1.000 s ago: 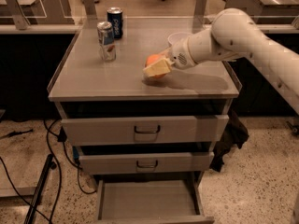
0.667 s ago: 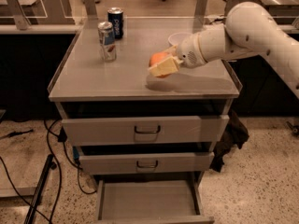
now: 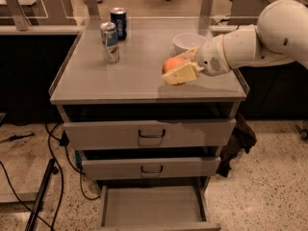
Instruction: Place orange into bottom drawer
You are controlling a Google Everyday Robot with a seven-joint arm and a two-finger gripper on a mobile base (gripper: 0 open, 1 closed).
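Observation:
The orange (image 3: 172, 64) is held between the cream fingers (image 3: 182, 74) of my gripper (image 3: 177, 69), a little above the cabinet top (image 3: 139, 66), near its right front part. The gripper is shut on it and the arm reaches in from the right. The bottom drawer (image 3: 153, 207) is pulled open at the foot of the cabinet; its flat grey floor shows nothing in it. The two upper drawers with dark handles (image 3: 151, 134) are shut.
A white bowl (image 3: 188, 42) stands on the top just behind the gripper. Two drink cans stand at the back left: a silver one (image 3: 109, 42) and a blue one (image 3: 118, 23). Cables (image 3: 53, 177) lie on the floor to the left. A dark cloth (image 3: 236, 143) hangs at the cabinet's right side.
The gripper with the orange has moved a little to the right and toward the front edge of the cabinet top. The arm has drawn back to the right.

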